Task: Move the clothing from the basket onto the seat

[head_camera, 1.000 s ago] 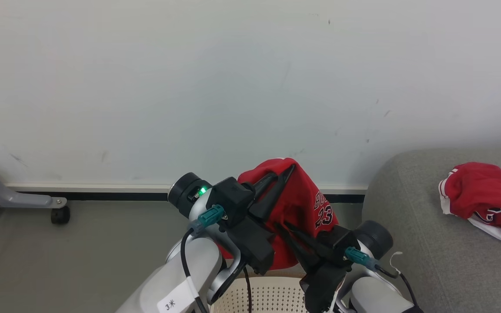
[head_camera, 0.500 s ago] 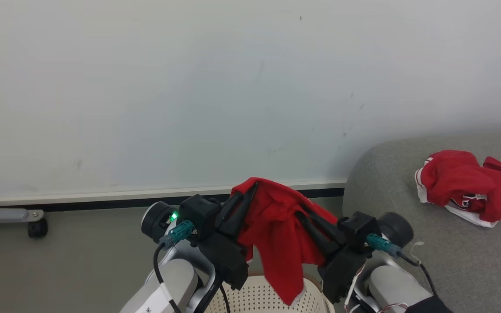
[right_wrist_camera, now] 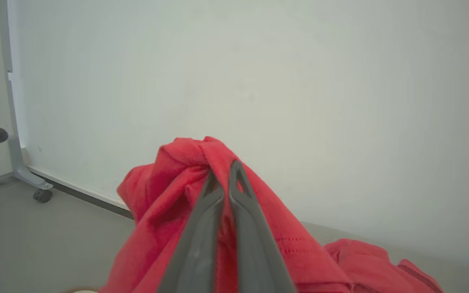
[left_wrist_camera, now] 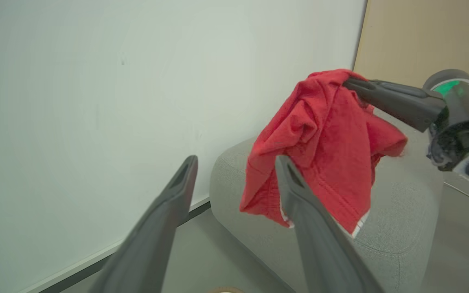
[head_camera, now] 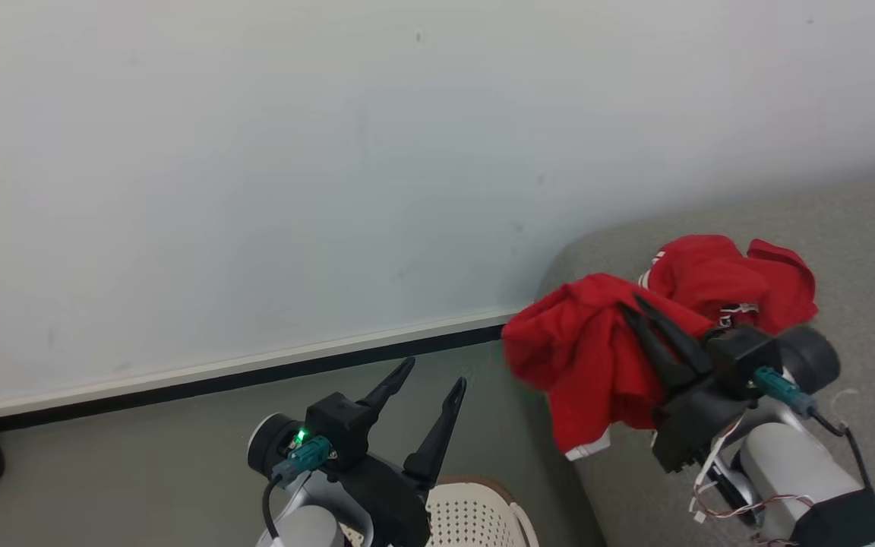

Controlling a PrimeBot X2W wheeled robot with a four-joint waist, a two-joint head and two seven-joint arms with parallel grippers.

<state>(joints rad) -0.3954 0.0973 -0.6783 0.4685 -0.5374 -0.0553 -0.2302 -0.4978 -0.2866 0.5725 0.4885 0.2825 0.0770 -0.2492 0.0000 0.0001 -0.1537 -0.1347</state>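
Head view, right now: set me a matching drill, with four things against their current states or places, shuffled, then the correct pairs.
Things:
1. left hand
2. right hand
3. loose garment
4. basket

States or places:
A. lying on the grey seat
B. open, holding nothing
C. cream and perforated, at the view's bottom edge
D. shut on the hanging garment

Pairs: 1-B, 2-D, 3-A, 4-C.
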